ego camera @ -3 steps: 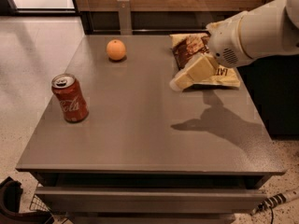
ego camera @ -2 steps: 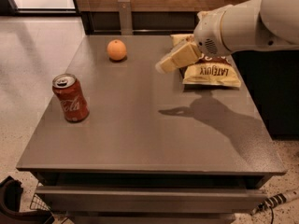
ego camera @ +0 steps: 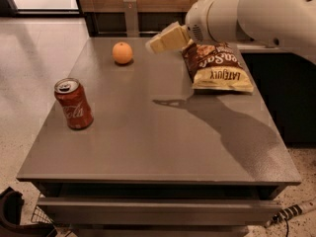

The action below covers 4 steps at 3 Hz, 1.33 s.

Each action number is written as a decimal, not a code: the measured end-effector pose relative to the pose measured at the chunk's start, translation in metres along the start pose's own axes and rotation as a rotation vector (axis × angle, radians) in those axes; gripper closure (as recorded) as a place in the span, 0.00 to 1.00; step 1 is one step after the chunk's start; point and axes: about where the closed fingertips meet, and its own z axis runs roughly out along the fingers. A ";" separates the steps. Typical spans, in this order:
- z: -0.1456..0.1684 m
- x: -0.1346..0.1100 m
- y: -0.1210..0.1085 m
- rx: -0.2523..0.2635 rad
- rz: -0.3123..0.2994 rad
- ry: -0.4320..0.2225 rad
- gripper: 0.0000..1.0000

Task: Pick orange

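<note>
- The gripper (ego camera: 157, 42) hung in the air over the far part of the grey table (ego camera: 148, 147), at the end of a thick white arm (ego camera: 256, 14) which came in from the upper right.
- Its pale tip pointed to the left and a little downward, toward the orange (ego camera: 122, 53).
- How wide the gripper was open, I could not tell from this view. No object was seen inside it.
- The orange lay on the table near the far edge, left of the middle. It was just to the left of the gripper tip but apart from it, with some bare table between them.
- A small dark shadow sat under the orange, so it rested on the surface.
- A red soda can (ego camera: 73, 104) stood upright near the left edge of the table, well apart from the orange and nearer to the camera.
- A bag of chips (ego camera: 217, 68) lay flat on the far right part of the table, partly under the arm.
- The shadow of the arm (ego camera: 217, 127) fell across the right half of the table.
- Under the table top, a drawer front (ego camera: 158, 209) was visible, and a cable (ego camera: 291, 212) lay on the floor at the lower right.
</note>
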 end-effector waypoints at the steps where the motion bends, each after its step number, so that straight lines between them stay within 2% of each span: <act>1: 0.012 0.001 0.001 -0.002 0.001 0.002 0.00; 2: 0.062 0.008 0.006 -0.056 -0.025 0.006 0.00; 3: 0.128 0.030 0.022 -0.153 0.002 0.008 0.00; 4: 0.184 0.054 0.035 -0.230 0.062 -0.023 0.00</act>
